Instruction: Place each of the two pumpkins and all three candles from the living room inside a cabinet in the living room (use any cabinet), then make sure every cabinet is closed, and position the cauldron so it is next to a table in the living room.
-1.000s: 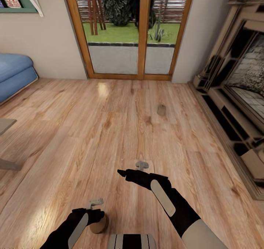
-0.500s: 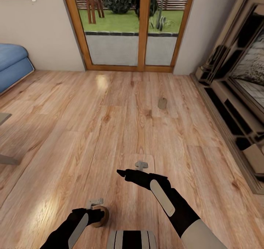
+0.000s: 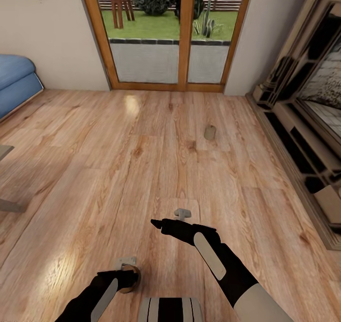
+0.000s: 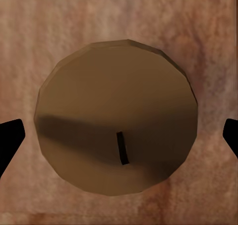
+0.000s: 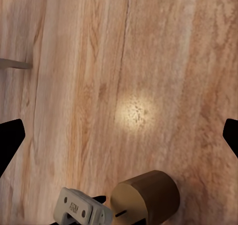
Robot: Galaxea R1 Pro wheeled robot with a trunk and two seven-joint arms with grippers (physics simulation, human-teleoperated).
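hovering over a candle [image 4: 116, 118] upright on the wood floor [image 3: 94, 170] — left gripper [image 3: 124, 271], fingers wide apart, clear of it; right gripper [image 3: 163, 225] spread, holding nothing; second candle [image 3: 210, 132] farther off, near the fireplace surround [image 3: 303, 123].

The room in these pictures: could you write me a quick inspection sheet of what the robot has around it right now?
Surface: wooden plank floor, bare apart from the items below.
Job's things: one candle stands on the floor under the left gripper; a second candle stands farther off, toward the fireplace.
Clutter: nothing seen.
Grippers: left gripper open, its fingertips either side of the near candle, not touching it; right gripper open, holding nothing, above bare floor.
Cables: nothing seen.
Surroundings: glass patio doors ahead, blue sofa on the left, fireplace on the right.
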